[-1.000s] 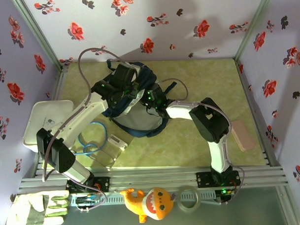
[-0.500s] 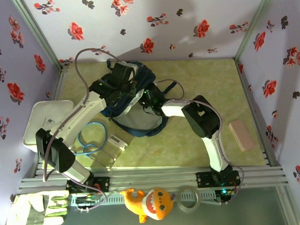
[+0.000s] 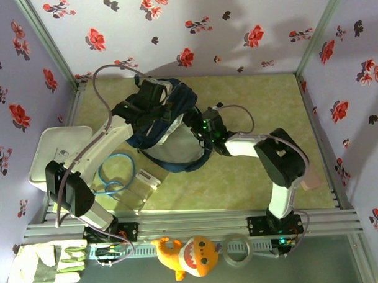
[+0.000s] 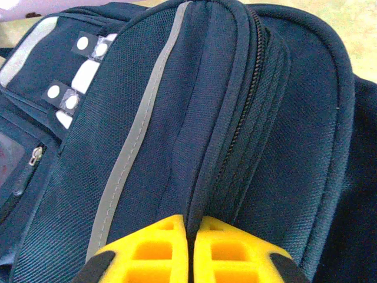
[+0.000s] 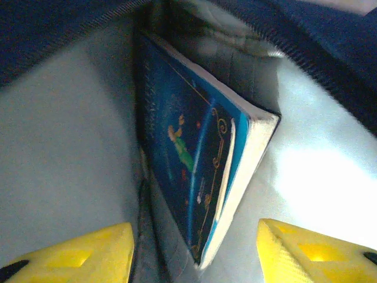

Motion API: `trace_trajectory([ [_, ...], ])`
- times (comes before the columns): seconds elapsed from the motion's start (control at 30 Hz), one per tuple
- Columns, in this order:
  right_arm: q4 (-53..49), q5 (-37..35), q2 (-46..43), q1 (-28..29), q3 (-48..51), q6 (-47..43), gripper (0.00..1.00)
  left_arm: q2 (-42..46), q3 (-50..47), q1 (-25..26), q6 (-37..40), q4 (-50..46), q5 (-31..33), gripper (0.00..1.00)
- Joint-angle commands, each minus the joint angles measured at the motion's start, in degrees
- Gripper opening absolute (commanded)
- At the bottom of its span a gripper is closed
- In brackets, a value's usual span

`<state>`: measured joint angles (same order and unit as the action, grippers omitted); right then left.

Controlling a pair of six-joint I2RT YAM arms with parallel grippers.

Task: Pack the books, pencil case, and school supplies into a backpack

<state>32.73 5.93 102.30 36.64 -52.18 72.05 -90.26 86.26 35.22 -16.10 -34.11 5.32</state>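
step: book drop-off, seems done | book stands inside backpack | right hand spread, astride book | left hand pinching backpack's top fold | tip: pull right hand straight out, don't snag cover

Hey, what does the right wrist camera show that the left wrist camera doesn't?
Right wrist: the blue book standing inside against the pale lining, between the open right fingers. Left wrist: the backpack from outside, with grey stripe, zipper and white patches, the left fingers pinched shut on a fabric fold. Both: navy backpack fabric and yellow fingers.
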Motion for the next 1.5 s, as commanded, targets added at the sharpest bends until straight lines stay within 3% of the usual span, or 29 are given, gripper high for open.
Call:
trace_trajectory([
  [0.0, -1.43, -1.69, -8.39, -1.33, 6.03, -1.63, 0.58, 0.46, 0.19, -0.72, -3.56, 6.60, -3.80, 0.12],
  [0.07, -6.95, -4.72, -14.02, -2.94, 9.28, -2.87, 0.59, -0.35, -0.51, -0.98, -4.79, 7.10, -5.28, 0.17],
  [0.33, -29.83, -19.57, -32.35, -5.75, 13.79, -9.51, 0.68, 0.21, -6.88, -4.09, -10.03, 10.88, -8.25, 0.67],
  [0.53, -39.56, -17.61, -33.61, -5.88, 7.74, -18.72, 0.73, 4.79, -20.14, -12.74, -18.52, 14.63, -8.63, 0.79],
  [0.73, -39.73, -9.71, -26.96, -4.42, 3.26, -21.23, 0.75, 7.82, -33.50, -24.18, -27.81, 20.12, -15.24, 0.80],
  [0.9, -39.17, -7.07, -19.32, -0.73, -1.16, -21.25, 0.75, 5.41, -37.43, -28.48, -29.62, 23.55, -17.94, 0.76],
  [1.03, -37.97, -4.62, -13.36, 1.68, -4.15, -21.07, 0.75, 2.14, -37.38, -29.07, -28.69, 25.14, -18.27, 0.73],
  [1.2, -36.70, -1.54, -7.03, 1.95, -7.03, -21.20, 0.73, -1.28, -36.22, -28.83, -29.43, 29.98, -25.03, 0.66],
  [1.47, -37.75, -1.93, -1.91, -2.61, -8.15, -25.53, 0.70, -4.39, -35.63, -24.21, -31.95, 32.31, -28.49, 0.62],
])
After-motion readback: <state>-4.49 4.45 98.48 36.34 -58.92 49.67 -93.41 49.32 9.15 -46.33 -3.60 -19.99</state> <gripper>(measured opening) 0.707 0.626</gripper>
